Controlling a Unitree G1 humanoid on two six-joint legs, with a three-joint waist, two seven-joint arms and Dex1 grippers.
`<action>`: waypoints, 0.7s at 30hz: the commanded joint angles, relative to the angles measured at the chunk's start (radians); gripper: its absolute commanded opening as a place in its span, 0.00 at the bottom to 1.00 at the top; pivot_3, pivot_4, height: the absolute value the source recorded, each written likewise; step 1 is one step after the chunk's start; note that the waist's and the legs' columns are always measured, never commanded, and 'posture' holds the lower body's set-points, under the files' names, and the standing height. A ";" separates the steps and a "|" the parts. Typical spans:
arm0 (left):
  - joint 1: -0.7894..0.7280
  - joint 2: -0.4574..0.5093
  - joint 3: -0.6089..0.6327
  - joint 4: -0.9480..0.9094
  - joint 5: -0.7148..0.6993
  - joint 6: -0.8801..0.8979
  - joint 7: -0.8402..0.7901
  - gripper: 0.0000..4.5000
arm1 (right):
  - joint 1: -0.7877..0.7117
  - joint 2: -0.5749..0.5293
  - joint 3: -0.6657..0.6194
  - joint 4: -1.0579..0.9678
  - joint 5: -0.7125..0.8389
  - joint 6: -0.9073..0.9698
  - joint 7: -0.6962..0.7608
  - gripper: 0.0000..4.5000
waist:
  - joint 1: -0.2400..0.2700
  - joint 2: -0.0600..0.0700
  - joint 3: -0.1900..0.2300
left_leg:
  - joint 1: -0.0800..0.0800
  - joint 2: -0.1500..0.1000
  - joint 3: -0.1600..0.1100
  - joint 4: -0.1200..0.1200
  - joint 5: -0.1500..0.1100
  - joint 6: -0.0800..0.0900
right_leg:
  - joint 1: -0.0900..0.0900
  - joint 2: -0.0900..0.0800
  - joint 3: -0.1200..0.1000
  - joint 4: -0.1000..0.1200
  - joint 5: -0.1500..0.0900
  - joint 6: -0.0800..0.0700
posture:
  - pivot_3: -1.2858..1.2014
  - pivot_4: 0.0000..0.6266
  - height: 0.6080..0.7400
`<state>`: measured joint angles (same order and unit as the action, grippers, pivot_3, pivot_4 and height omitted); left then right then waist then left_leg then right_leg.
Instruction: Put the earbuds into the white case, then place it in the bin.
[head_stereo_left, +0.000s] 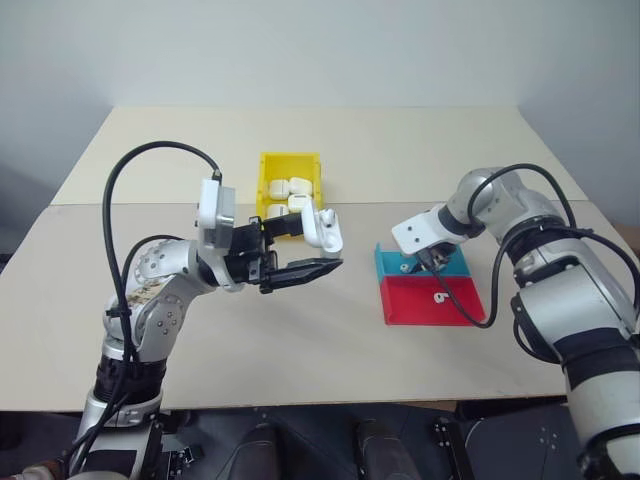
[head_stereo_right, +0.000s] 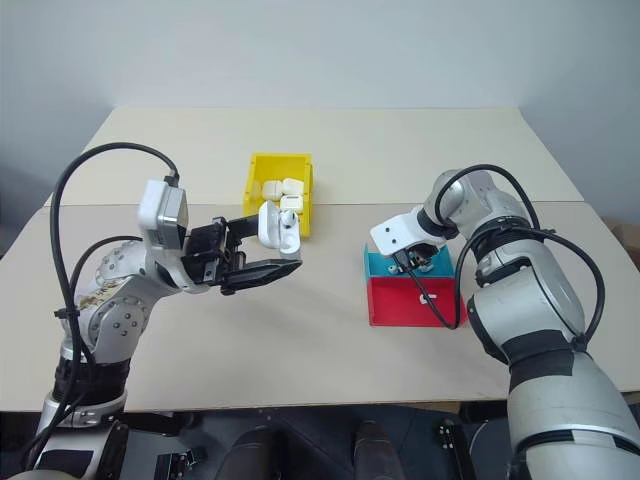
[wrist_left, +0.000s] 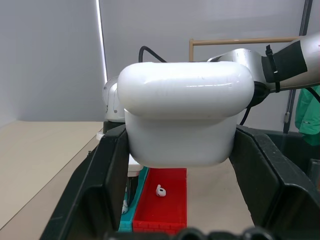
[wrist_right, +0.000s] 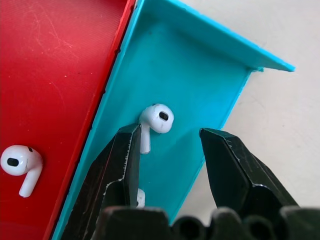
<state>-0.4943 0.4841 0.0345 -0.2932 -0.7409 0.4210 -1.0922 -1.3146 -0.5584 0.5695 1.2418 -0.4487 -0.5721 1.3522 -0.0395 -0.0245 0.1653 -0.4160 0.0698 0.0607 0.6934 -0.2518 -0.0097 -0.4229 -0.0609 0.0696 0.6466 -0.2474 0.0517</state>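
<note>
My left gripper (head_stereo_left: 308, 248) is shut on the white case (head_stereo_left: 323, 228) and holds it in the air, lid open, just in front of the yellow bin (head_stereo_left: 290, 160). In the left wrist view the case (wrist_left: 185, 115) sits between both black fingers (wrist_left: 107, 170). My right gripper (wrist_right: 170, 137) points down into the teal half of the tray (wrist_right: 200, 65), jaws open. One earbud (wrist_right: 156, 119) lies there against one finger (wrist_right: 122, 160), the other finger clear of it. A second earbud (wrist_right: 20, 162) lies on the red half (head_stereo_left: 425, 305).
The yellow bin holds several white cases (head_stereo_left: 288, 190). The teal and red tray (head_stereo_right: 378, 262) lies flat on the table to the right of the middle. A seam between two tabletops (head_stereo_left: 120, 204) runs across behind it. Black cables loop off both arms.
</note>
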 joint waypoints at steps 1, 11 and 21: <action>-0.008 0.007 0.014 -0.029 -0.017 0.000 0.007 0.62 | 0.002 -0.001 -0.015 0.005 -0.010 -0.013 0.001 0.51 | -0.001 0.000 0.000 | 0.000 0.000 0.000 0.000 0.000 0.000 | 0.000 0.000 0.000 0.000 0.000 0.000 | 0.52 0.24 1.00; -0.016 0.011 0.015 -0.011 -0.017 -0.004 0.005 0.62 | 0.020 0.012 -0.030 0.016 -0.013 0.008 -0.019 0.51 | -0.002 0.000 0.000 | 0.001 0.000 0.000 0.000 0.000 0.000 | 0.001 0.000 0.000 0.000 0.000 0.000 | 0.52 0.24 1.00; 0.000 0.018 0.021 -0.030 -0.021 -0.006 0.013 0.62 | 0.031 0.018 -0.047 0.011 -0.018 0.009 0.006 0.14 | -0.003 0.000 0.000 | 0.002 0.000 0.000 0.000 0.001 -0.001 | 0.001 0.000 0.000 0.000 0.000 0.000 | 0.52 0.24 1.00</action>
<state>-0.4938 0.4919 0.0345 -0.2921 -0.7472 0.4209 -1.0815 -1.2908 -0.5392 0.5342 1.2500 -0.4662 -0.5673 1.3466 -0.0426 -0.0244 0.1653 -0.4141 0.0698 0.0605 0.6935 -0.2512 -0.0108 -0.4215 -0.0608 0.0697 0.6468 -0.2474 0.0517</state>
